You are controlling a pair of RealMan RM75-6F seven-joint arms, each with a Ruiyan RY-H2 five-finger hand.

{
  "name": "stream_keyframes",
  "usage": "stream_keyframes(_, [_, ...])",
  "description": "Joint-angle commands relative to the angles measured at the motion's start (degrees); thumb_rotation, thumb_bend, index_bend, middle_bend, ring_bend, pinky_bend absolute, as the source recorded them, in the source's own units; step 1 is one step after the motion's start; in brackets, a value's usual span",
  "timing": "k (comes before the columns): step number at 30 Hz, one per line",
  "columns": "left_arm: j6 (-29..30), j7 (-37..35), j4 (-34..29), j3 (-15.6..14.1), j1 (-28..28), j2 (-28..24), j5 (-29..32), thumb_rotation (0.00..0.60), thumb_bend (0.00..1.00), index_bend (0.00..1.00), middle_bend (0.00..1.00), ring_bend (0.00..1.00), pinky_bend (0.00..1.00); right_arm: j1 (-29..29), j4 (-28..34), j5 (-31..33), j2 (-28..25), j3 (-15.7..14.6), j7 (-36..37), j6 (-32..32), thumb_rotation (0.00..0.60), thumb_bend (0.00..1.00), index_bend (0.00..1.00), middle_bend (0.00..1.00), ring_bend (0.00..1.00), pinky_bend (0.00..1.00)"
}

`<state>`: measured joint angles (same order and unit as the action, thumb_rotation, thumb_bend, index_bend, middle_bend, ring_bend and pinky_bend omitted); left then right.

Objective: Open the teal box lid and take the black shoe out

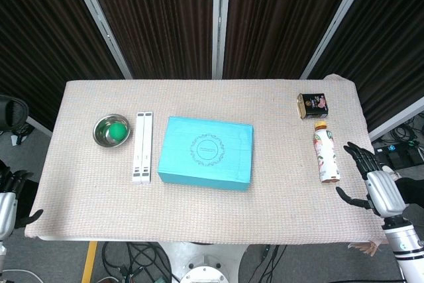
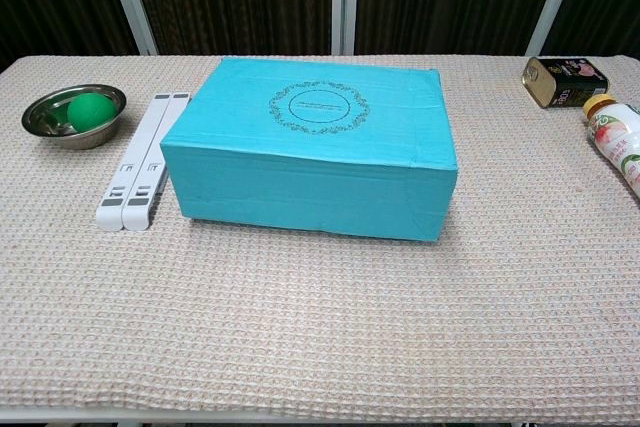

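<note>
The teal box [image 1: 207, 152] sits in the middle of the table with its lid down; the lid carries a round printed emblem [image 2: 318, 107]. The black shoe is hidden inside. My right hand [image 1: 375, 180] hovers at the table's right edge, fingers spread and holding nothing, well right of the box. My left hand [image 1: 9, 193] is at the far left edge of the head view, off the table, mostly cut off, fingers apart and empty. Neither hand shows in the chest view.
A white folded stand [image 1: 142, 148] lies left of the box, with a steel bowl [image 1: 110, 130] holding a green ball beyond it. At the right lie a drink bottle [image 1: 325, 152] and a dark tin [image 1: 313, 105]. A woven cloth [image 2: 320, 327] covers the table.
</note>
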<state>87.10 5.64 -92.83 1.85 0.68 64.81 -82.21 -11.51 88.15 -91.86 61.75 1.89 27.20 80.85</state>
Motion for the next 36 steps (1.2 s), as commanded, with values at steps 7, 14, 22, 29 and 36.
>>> stream_keyframes(7, [0.2,-0.1,0.1,-0.1,-0.2,0.3,-0.7,0.600,0.00,0.22,0.17,0.05,0.13,-2.1,-0.3,-0.9,-0.3,0.2,-0.8,-2.3,0.600,0.20,0.00,0.01,0.00,0.00])
stream_keyframes(14, [-0.2,0.1,-0.2,-0.2,-0.5,0.9,-0.9,0.600,0.00,0.22,0.17,0.05,0.13,-12.3,-3.2,-1.4,2.9,3.3,-6.7,-13.9,0.600,0.11,0.00,0.01,0.00,0.00])
stream_keyframes(22, [-0.2,0.2,-0.6,-0.3,-0.1,0.7,-0.1,0.600,0.00,0.22,0.17,0.05,0.12,-23.9,-16.6,-0.9,17.0,6.6,-12.5,-23.0,0.600,0.00,0.00,0.02,0.00,0.00])
stream_keyframes(29, [-0.5,0.2,-0.8,-0.2,-0.1,0.4,0.5,0.600,0.00,0.22,0.17,0.05,0.12,-28.4,-33.7,-3.5,30.1,5.7,-9.8,-20.2,0.600,0.00,0.00,0.00,0.00,0.00])
stream_keyframes(36, [-0.8,-0.6,-0.7,0.0,-0.3,0.2,0.6,0.600,0.00,0.22,0.17,0.05,0.13,-32.0,-49.7,-6.5,40.5,3.7,-4.2,-15.5,0.600,0.00,0.00,0.00,0.00,0.00])
